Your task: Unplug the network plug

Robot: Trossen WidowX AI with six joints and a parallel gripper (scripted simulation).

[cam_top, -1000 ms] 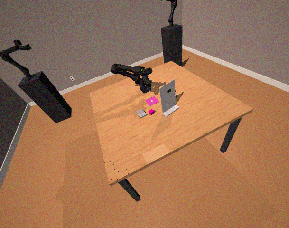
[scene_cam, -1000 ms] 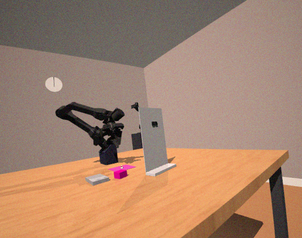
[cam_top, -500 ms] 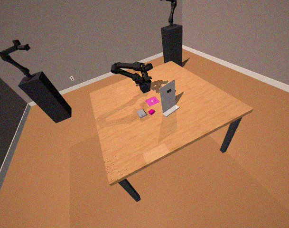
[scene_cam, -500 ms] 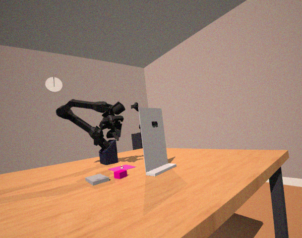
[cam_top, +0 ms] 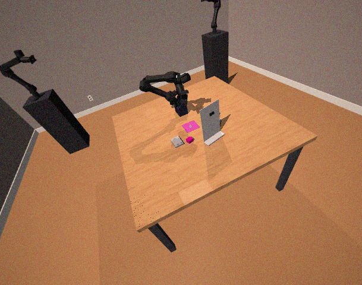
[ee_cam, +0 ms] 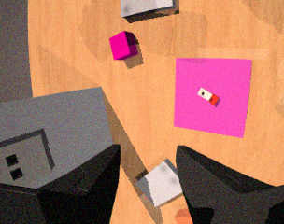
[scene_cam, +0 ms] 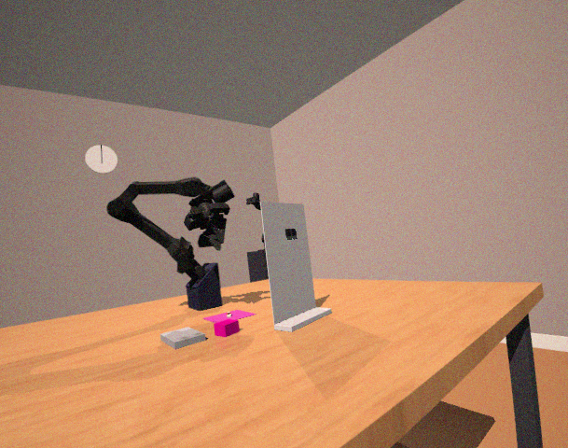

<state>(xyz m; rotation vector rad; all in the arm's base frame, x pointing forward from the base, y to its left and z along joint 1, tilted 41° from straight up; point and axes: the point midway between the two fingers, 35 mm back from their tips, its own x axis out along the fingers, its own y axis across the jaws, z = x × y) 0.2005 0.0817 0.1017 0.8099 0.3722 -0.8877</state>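
The white and red plug [cam_top: 190, 126] [scene_cam: 229, 315] [ee_cam: 208, 96] lies on the table inside the magenta square [cam_top: 195, 124] [scene_cam: 243, 314] [ee_cam: 193, 117], near its middle and away from all its edges. The upright grey panel [cam_top: 210, 127] [scene_cam: 288, 274] [ee_cam: 81, 109] stands beside the square. Dark openings show in its face, and no plug is seen in them. My gripper [scene_cam: 218, 245] [ee_cam: 149, 152] is open and empty, raised high above the table, clear of the plug. In the wrist view its fingers stand apart, with a gap between the tips.
A magenta block [cam_top: 189, 139] [scene_cam: 226, 328] [ee_cam: 121, 46] and a flat grey slab [cam_top: 176, 141] [scene_cam: 182, 336] [ee_cam: 148, 6] lie near the square. A pale grey block [ee_cam: 163, 184] and an orange piece [ee_cam: 183, 216] show low in the wrist view. The panel is the tall obstacle.
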